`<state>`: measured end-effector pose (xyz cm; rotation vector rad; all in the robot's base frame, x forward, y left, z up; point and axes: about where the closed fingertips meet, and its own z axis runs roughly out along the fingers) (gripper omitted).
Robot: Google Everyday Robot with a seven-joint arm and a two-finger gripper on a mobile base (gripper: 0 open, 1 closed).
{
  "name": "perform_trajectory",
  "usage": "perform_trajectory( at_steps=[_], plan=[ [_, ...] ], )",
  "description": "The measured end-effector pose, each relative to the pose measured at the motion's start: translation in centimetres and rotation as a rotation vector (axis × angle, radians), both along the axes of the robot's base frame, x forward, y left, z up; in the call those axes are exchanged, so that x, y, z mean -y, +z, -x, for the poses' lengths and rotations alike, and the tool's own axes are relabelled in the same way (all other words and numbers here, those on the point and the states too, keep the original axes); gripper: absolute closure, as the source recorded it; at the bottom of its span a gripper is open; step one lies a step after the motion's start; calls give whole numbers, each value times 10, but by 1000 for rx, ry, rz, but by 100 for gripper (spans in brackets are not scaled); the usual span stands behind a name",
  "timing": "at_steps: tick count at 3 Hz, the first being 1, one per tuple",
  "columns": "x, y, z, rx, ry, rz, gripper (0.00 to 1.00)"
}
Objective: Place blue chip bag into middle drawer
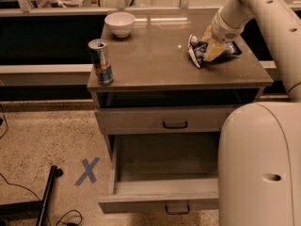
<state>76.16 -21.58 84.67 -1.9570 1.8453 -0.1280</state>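
One cam, high, looks down past robot body (258, 164) at cabinet (178, 76), claw (212, 51) upper-right in view.

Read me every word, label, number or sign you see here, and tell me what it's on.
"X": blue tape mark on the floor.
Too blurred to read: label on the drink can.
Unreadable: print on the blue chip bag, under the hand on the cabinet top.

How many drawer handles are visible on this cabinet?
2. The upper handle is on the shut front; the lower handle is on the open middle drawer. The gripper is at the blue chip bag on the cabinet top. The robot's body may hide others.
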Motion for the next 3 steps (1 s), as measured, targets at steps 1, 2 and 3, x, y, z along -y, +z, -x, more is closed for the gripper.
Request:
perform_trajectory(
  at_steps=[1,2,3],
  plan=[
    [5,36,20,58,5,-178,92],
    [29,101,79,130,9,-389,100],
    [52,118,141,96,-55,-465,100]
  ],
)
